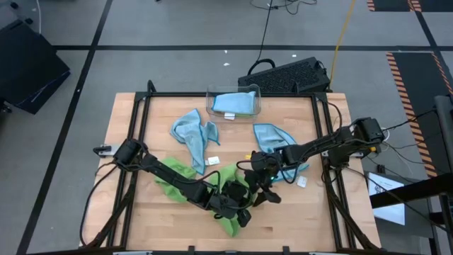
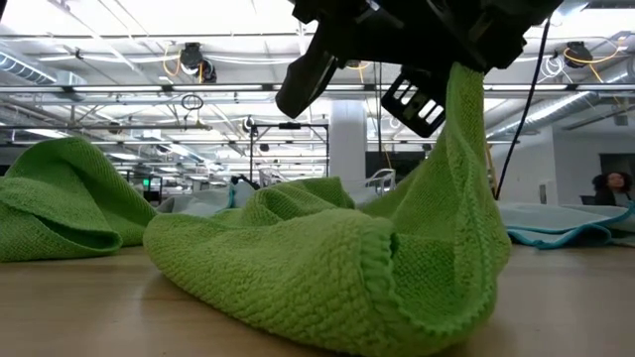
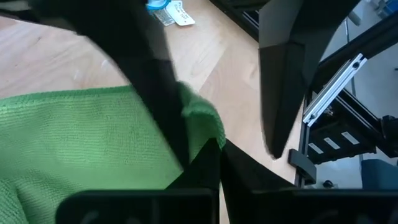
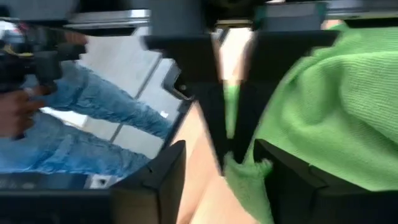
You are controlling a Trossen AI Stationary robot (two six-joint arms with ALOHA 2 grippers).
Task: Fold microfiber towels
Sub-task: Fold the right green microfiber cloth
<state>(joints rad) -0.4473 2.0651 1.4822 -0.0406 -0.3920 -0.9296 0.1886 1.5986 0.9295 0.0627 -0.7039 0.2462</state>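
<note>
I am mid-fold on the soft lime-green microfiber towel (image 1: 230, 185) at the bench's (image 1: 297, 219) front middle, my left gripper (image 1: 237, 205) clenched on its lifted corner; my right gripper (image 1: 263, 185), jaws parted, should pinch alongside next.

floor (image 1: 177, 28): grey w/ dark lines | ceiling (image 2: 119, 59): white beams, lamps, pipes | table (image 1: 127, 212): light wood | person (image 2: 612, 186) seated far bkgd

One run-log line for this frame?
phase: fold | left end effector: shut on green towel, lifting edge | right end effector: beside it, open | bin: blue towel
</note>
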